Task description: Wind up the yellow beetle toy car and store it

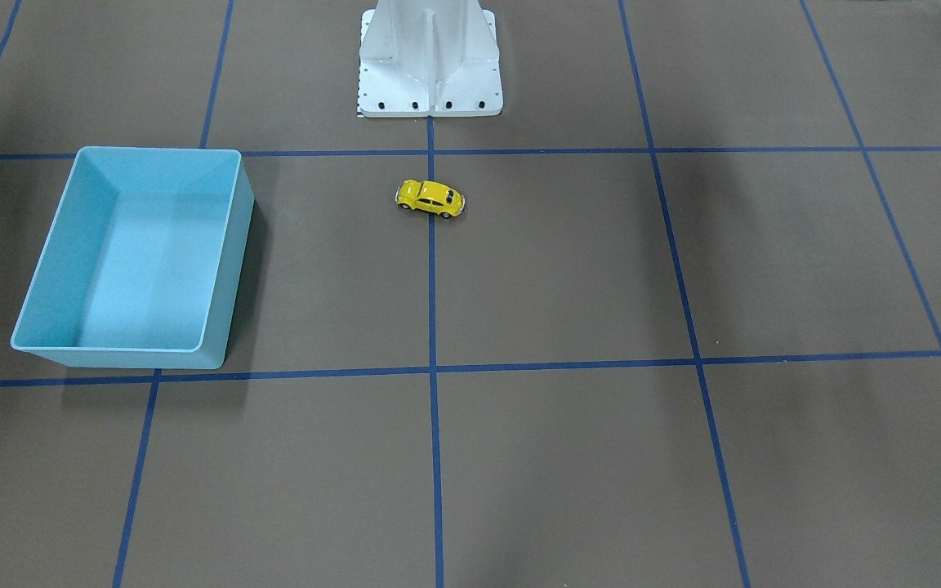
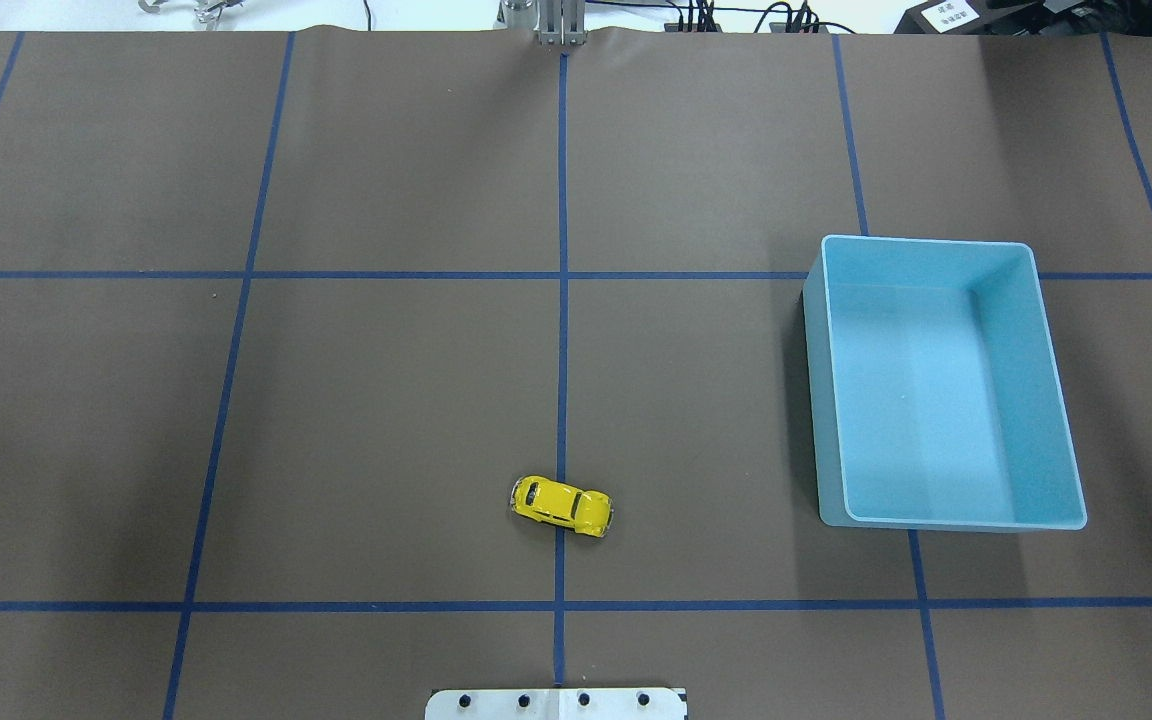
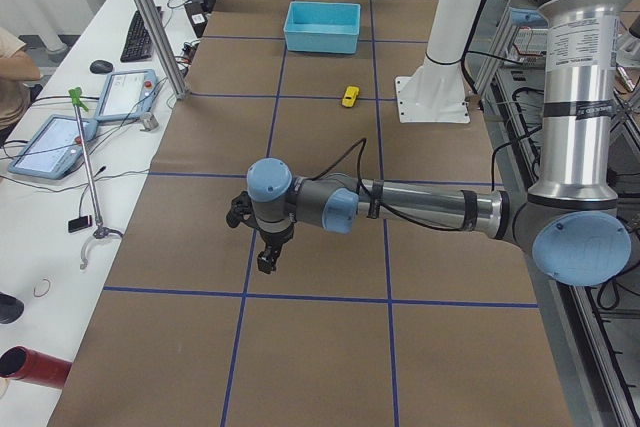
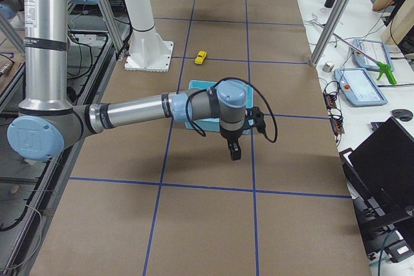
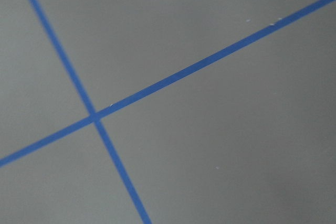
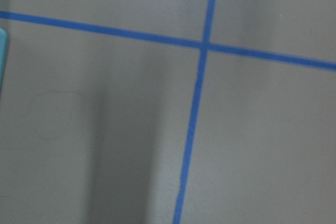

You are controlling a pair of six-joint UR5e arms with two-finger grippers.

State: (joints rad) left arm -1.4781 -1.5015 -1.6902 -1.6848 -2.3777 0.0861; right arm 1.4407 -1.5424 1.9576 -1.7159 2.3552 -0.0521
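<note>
- The table's brown cover [image 2: 386, 400] was marked into large squares by blue tape lines [image 2: 562, 300].
- A white bench [image 3: 40, 237] stood alongside, carrying a tablet [image 3: 48, 144] and a keyboard [image 3: 135, 35].
- A slanted metal post [image 3: 150, 22] rose at its edge.

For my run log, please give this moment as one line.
toy car: on table, untouched | bin: empty | left gripper: far from car | right gripper: far from car
</note>
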